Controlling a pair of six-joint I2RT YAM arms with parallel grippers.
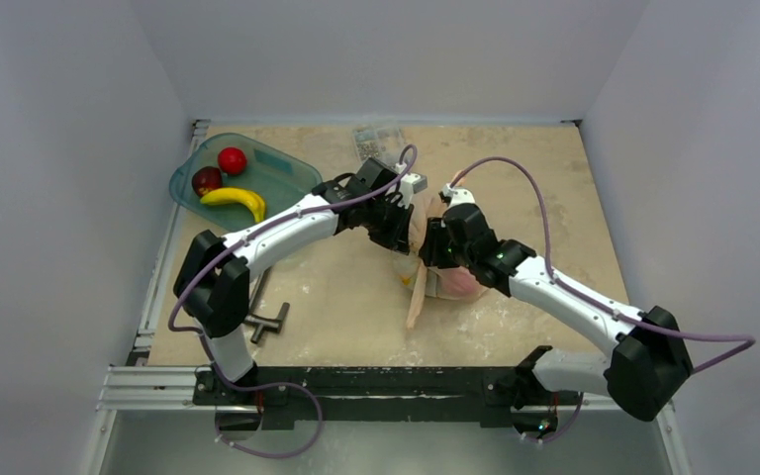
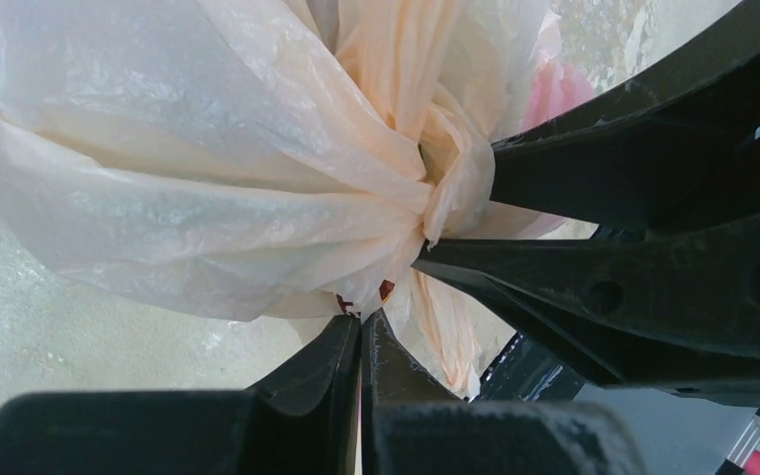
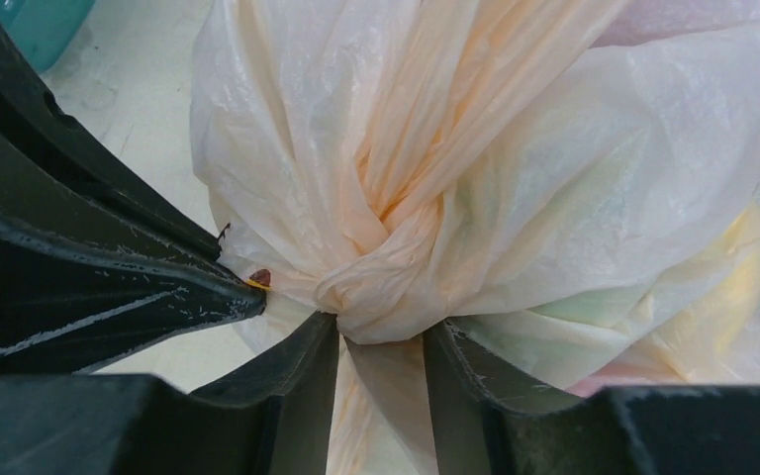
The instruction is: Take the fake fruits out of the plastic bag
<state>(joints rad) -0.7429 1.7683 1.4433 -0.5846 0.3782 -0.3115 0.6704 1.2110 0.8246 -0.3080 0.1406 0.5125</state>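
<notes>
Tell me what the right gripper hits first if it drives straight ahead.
The knot of the plastic bag, which sits just past the right gripper fingertips. They may already be touching it.

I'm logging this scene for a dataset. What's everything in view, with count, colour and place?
table: one, beige, under everything
tray: one, teal, far left of table
red apple: one, bright red, in tray
dark apple: one, dark red, in tray
banana: one, yellow, in tray
plastic bag: one, pale orange, knotted, centre; tinted shapes inside, uncountable
clear box: one, transparent, far edge
clamp: one, grey, near left
left hand: one, black, pinching plastic bag
right hand: one, black, closing at the knot
</notes>
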